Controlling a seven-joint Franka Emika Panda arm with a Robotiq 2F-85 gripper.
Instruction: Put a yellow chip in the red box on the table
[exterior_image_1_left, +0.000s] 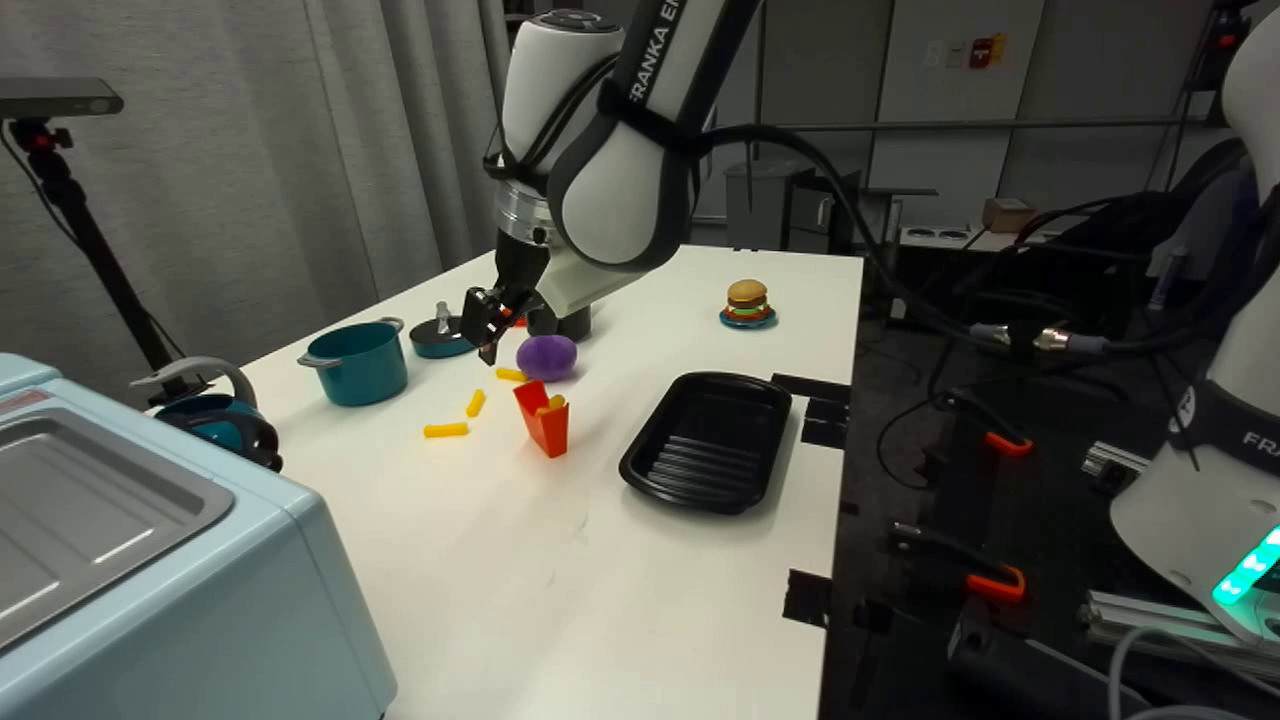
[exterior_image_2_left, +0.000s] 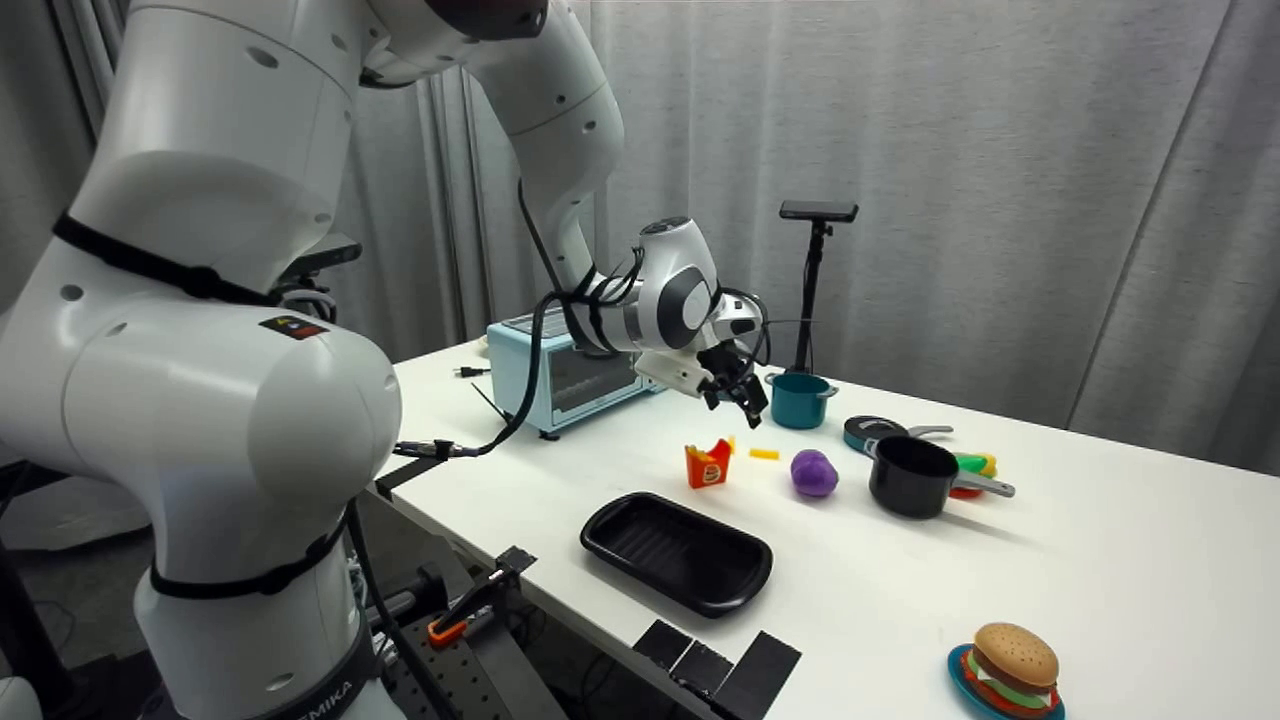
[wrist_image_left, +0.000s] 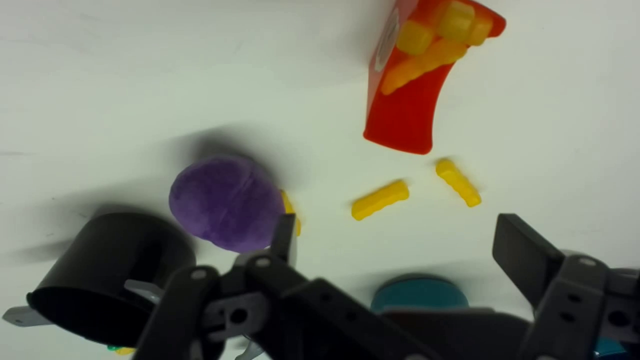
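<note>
The red box (exterior_image_1_left: 541, 425) stands upright on the white table (exterior_image_1_left: 560, 590) with several yellow chips in it. It also shows in an exterior view (exterior_image_2_left: 708, 468) and in the wrist view (wrist_image_left: 404, 122). Three loose yellow chips lie on the table: one at the middle (wrist_image_left: 380, 200), one nearer the box (wrist_image_left: 458, 182), and one partly hidden beside the purple object (wrist_image_left: 291, 212). My gripper (wrist_image_left: 400, 237) is open and empty above the table, with the middle chip in line between its fingers. In both exterior views the gripper (exterior_image_1_left: 488, 325) (exterior_image_2_left: 735, 392) hangs in the air, apart from the chips.
A purple object (wrist_image_left: 227, 202) and a black pot (exterior_image_2_left: 912, 478) stand near the chips. A teal pot (exterior_image_1_left: 358, 365) and teal pan (exterior_image_1_left: 440, 338) lie behind. A black tray (exterior_image_2_left: 676, 552), a toy burger (exterior_image_1_left: 748, 300) and a light-blue toaster oven (exterior_image_2_left: 585, 375) are also on the table.
</note>
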